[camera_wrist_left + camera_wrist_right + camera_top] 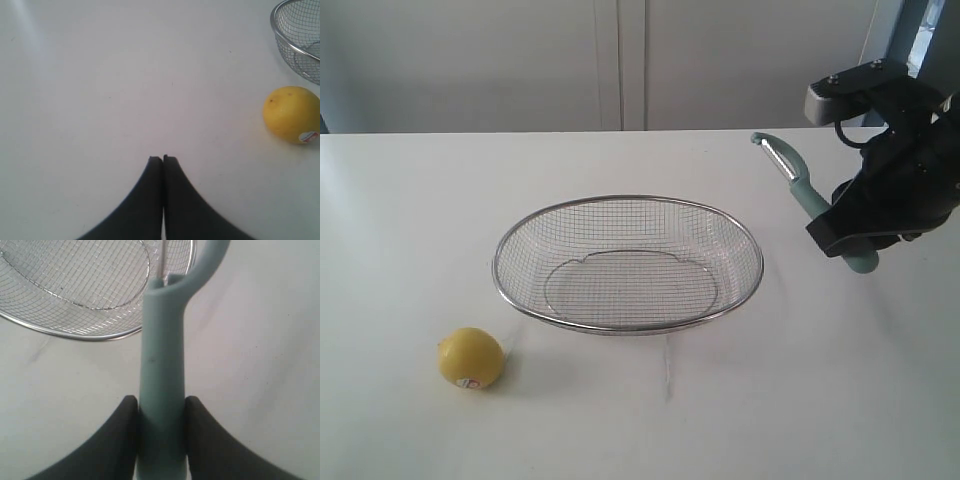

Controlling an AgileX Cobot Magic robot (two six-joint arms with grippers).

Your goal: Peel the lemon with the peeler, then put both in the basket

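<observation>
The yellow lemon with its red-and-white sticker rests on the white table, in front of and left of the wire basket. In the left wrist view the lemon lies off to one side of my left gripper, which is shut on nothing; the basket rim shows in a corner. My right gripper is shut on the teal handle of the peeler. In the exterior view the peeler is held above the table to the right of the basket, blade pointing up and away, by the right gripper.
The white table runs back to a pale wall with cabinet panels. The left arm does not show in the exterior view.
</observation>
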